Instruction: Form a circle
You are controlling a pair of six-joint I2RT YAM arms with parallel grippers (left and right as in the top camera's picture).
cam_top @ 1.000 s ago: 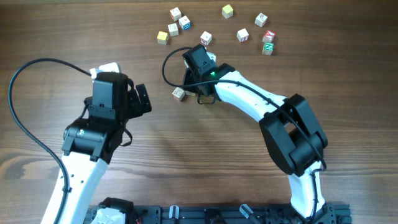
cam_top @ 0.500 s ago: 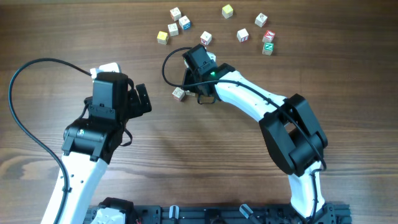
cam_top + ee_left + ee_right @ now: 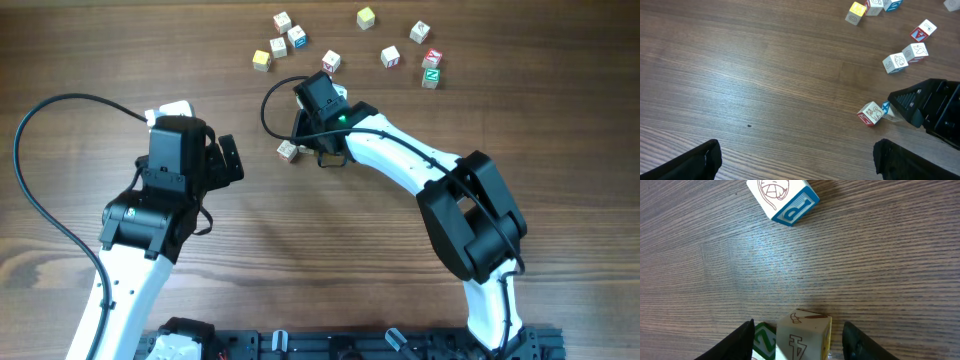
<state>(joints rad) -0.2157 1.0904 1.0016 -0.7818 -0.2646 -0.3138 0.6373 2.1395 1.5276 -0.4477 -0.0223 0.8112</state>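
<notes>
Near the middle of the worktop (image 3: 300, 270), the right gripper (image 3: 797, 330) stands spread around a cream cube (image 3: 805, 339) and a green-lettered cube (image 3: 764, 340) just beside it, a blue-lettered cube (image 3: 783, 199) apart ahead, the remaining cubes (image 3: 391, 57) scattered unringed along the far edge, and the left gripper (image 3: 796, 150) gapes wide over bare wood.
</notes>
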